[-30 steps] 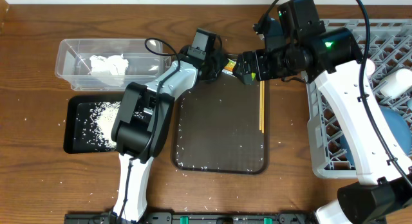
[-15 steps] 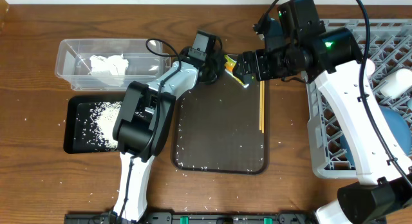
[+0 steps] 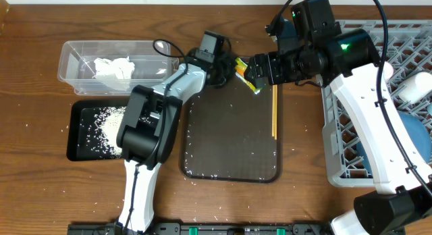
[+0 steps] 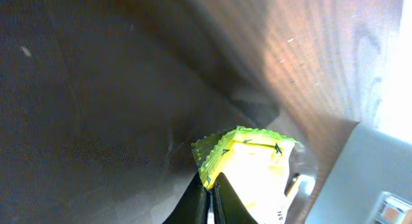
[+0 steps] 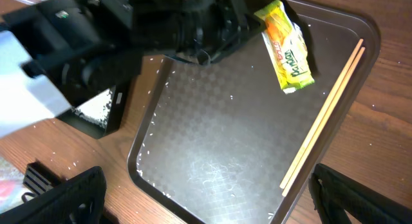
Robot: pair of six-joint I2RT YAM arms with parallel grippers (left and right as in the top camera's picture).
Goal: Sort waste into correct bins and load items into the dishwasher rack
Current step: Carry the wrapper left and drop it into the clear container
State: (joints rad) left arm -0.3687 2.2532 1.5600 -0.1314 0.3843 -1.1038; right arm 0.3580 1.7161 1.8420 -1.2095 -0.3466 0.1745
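The left end effector, part open a second ago, now pinches shut on an edge of the snack wrapper, which sticks out just beyond its tips over the tray, beside the wide-open right end effector, so carrying it to the clear tub seems next.

Brown serving tray: rect., rounded corners, low raised rim, lies flat approx. mid-desk, long side running near-to-far in overhead view. Right wrist view shows its floor w/ fine checker texture and a slight sheen. In left wrist view it's a dark blurred area filling the left part.

Desk: mid-brown wood, grain running left-right, bright glare patch in left wrist view.

Black rail w/ green bits along desk's near edge, partly cut off by frame.
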